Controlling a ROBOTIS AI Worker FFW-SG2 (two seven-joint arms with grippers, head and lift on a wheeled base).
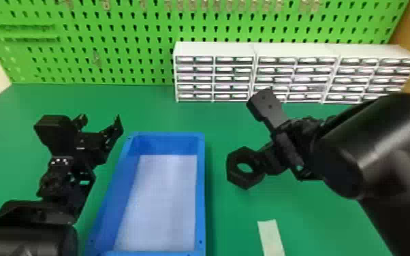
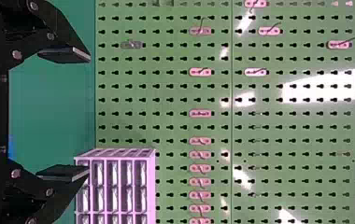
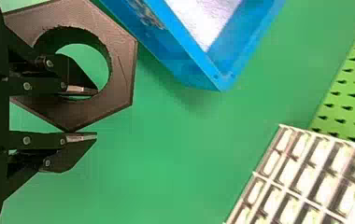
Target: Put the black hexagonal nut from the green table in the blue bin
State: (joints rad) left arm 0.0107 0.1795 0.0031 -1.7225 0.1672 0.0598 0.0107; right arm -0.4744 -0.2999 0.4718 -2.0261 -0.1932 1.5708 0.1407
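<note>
One thick, black hexagonal nut [image 1: 232, 168] with a large round hole, gripped by the black, two-fingered right end effector [image 1: 259, 162]. In the right wrist view, clamped by one side of its ring, with one finger [image 3: 82, 89] through the hole and the other [image 3: 80, 137] against an outer side. Held raised over the flat green table [image 1: 153, 112], to the right of the long, rectangular blue bin [image 1: 201, 190] and apart from it. Inside that bin, a flat white base [image 1: 167, 204].

Over on the bin's left, near its far end, the black, two-fingered left end effector [image 1: 101, 120], open and empty, with fingers spread wide in the left wrist view too.

Flat on the table, below the nut in the head view and to the right of the bin, a short, pale strip [image 1: 270, 238]. Along the back, toward the right, a row of white, boxy drawer units [image 1: 214, 49] with small compartments. Behind them, a bright green perforated pegboard [image 1: 112, 32], with small fittings [image 2: 200, 113] fixed across it.
</note>
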